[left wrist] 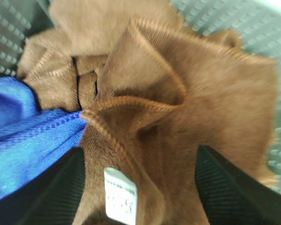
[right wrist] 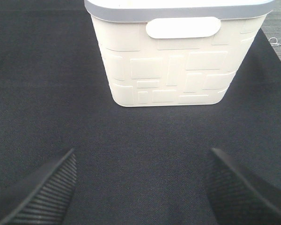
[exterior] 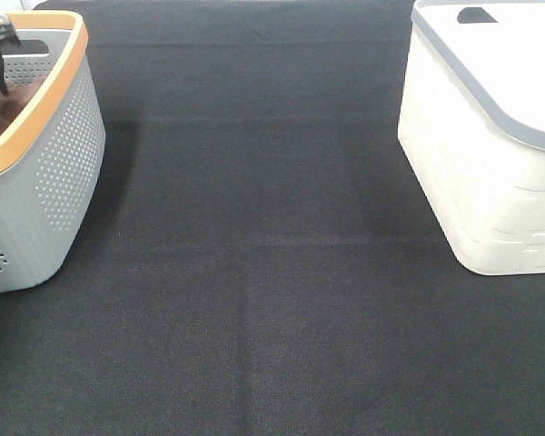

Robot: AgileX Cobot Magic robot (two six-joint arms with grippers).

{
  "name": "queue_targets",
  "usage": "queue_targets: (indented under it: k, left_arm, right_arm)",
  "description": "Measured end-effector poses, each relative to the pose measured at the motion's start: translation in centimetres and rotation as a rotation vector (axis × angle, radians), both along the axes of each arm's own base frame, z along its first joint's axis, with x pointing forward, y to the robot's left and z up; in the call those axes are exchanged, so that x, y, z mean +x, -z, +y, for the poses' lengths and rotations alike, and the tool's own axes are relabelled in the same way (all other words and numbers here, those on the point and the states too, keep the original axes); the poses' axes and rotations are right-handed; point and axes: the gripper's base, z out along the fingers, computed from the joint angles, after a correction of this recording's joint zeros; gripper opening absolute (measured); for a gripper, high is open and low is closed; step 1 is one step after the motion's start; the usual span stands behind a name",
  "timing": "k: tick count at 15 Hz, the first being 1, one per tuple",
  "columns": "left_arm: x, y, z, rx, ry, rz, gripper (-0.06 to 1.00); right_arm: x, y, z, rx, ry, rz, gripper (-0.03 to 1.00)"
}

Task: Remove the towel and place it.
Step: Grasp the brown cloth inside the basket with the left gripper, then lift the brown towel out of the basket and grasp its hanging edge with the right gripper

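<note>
the left jaws stand wide open down inside the grey basket [exterior: 64,154], one finger on each side of the towel [left wrist: 178,117], and they hold nothing. right between them lies the towel's white tag [left wrist: 120,194], with a raised, hemmed fold just beyond it. whether the fingers touch the cloth cannot be told. just beside the fold, a blue cloth [left wrist: 23,126] touches the towel's hem, and past that sits a second brown cloth [left wrist: 49,77], bunched up. the basket's dotted wall closes in behind.

the right jaws are also wide open and empty. they hang over the bare black surface [exterior: 272,272] and face the white basket [right wrist: 178,70], which stands further off, well apart from the grey one.

so the towel is in the grey basket, not yet lifted, and the step in hand looks like the approach to the grasp. the next move likely calls for a short drop and a firm close on the tagged corner or the raised fold. the close should take in only the towel, clear of the blue cloth's edge. then comes a lift high enough for the hanging cloth to clear the orange rim. the place to set it down is not shown.
</note>
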Motion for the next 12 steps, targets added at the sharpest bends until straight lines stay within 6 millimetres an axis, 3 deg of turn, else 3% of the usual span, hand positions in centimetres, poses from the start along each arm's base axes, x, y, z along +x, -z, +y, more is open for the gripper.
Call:
queue_targets:
  k: [2, 4, 6, 7, 10, 12]
  left_arm:
    - [0.5, 1.1, 0.1, 0.002, 0.003, -0.008, 0.58]
    - [1.0, 1.4, 0.0, -0.001, 0.001, -0.047, 0.45]
    - [1.1, 1.5, 0.0, 0.005, 0.014, -0.058, 0.13]
    - [1.1, 1.5, 0.0, 0.02, 0.044, -0.057, 0.03]
    - [1.1, 1.4, 0.0, 0.038, 0.088, -0.057, 0.0]
    - [0.8, -0.3, -0.2, 0.04, 0.125, -0.088, 0.0]
  right_arm:
    - [0.0, 0.0, 0.0, 0.0, 0.0, 0.0, 0.72]
    - [0.0, 0.0, 0.0, 0.0, 0.0, 0.0, 0.72]
    - [0.0, 0.0, 0.0, 0.0, 0.0, 0.0, 0.72]
    - [0.0, 0.0, 0.0, 0.0, 0.0, 0.0, 0.72]
    - [0.0, 0.0, 0.0, 0.0, 0.0, 0.0, 0.72]
    - [0.0, 0.0, 0.0, 0.0, 0.0, 0.0, 0.72]
